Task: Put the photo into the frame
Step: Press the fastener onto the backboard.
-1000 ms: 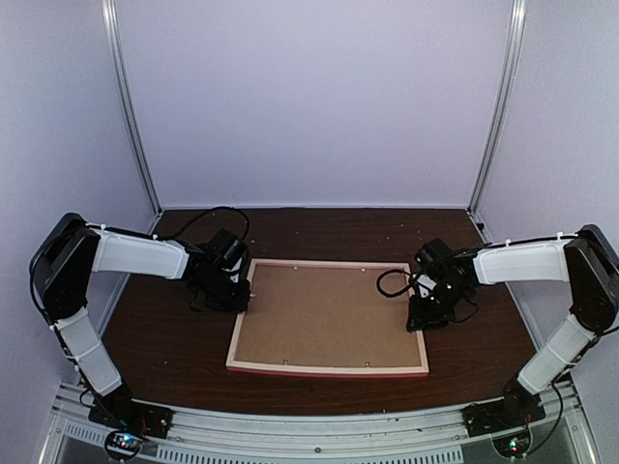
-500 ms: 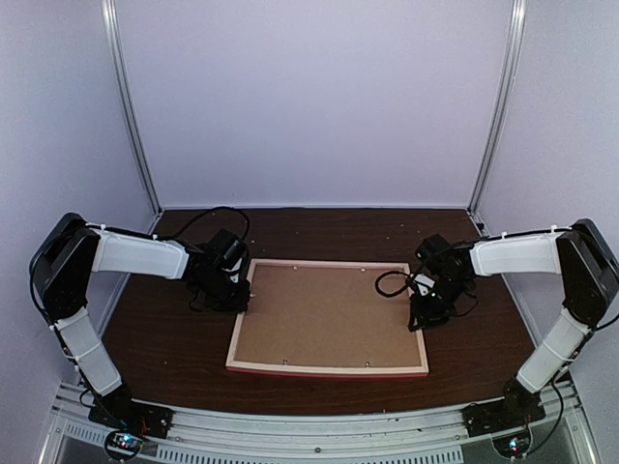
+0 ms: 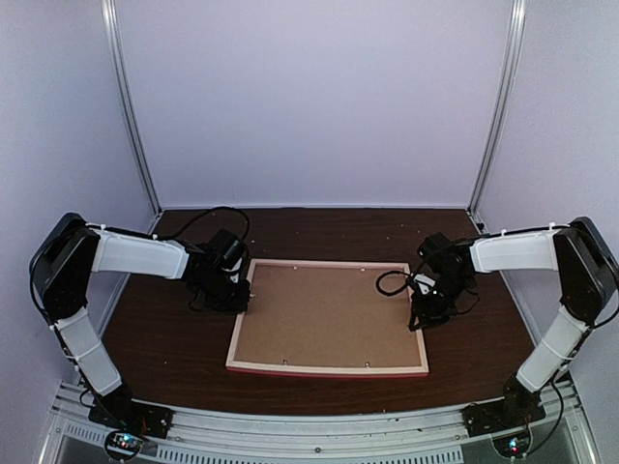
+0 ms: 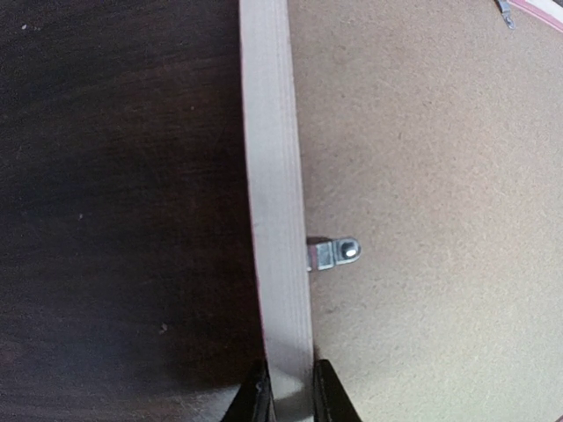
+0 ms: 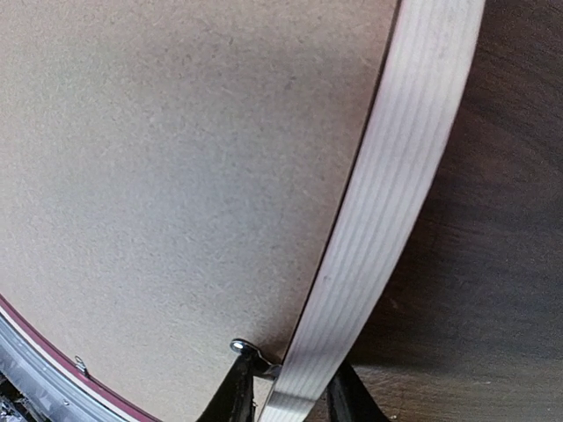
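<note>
No text, label, brand, no. or sign can be read in any of the 3 views.

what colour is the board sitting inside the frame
The backing board is plain light brown, no pattern; clearest in the left wrist view.

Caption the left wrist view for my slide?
Left fingers grip the frame by its pale bar; a metal tab overlaps the backing board.
</note>
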Robot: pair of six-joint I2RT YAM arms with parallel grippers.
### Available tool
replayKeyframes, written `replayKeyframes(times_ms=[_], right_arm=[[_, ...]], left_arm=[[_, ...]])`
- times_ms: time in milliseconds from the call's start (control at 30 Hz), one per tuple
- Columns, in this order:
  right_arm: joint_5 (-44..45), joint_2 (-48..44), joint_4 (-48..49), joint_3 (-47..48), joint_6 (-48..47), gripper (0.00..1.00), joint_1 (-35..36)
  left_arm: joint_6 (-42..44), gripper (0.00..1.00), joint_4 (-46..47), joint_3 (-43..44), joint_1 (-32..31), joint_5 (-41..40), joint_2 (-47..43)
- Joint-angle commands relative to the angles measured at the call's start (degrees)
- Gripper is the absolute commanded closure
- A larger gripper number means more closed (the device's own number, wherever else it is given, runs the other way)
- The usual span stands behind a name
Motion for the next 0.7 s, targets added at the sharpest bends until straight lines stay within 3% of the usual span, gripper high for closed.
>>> replayKeyframes(times_ms=[0,167,433,667], right_arm=[[-3.3,4.3,8.5,0.3,-2.1,0.74,-0.2],[-6.4,4.9,9.9,0.3,-2.3,0.73,-1.4],[-7.4,3.5,10.1,0.3,-2.6,0.61,-2.0],[-4.2,2.7,6.4,0.8,-5.3,0.61,-2.0]], left_arm=[[2.0,0.83,-3.5,0.3,-1.1,2.1,0.8],[2.1,0.84,-3.6,0.3,-1.1,2.1,0.9],[2.2,0.84,-3.6,0.2,-1.1,2.2,0.8],[2.4,0.84,-3.6,0.4,-1.1,2.2,1.0]])
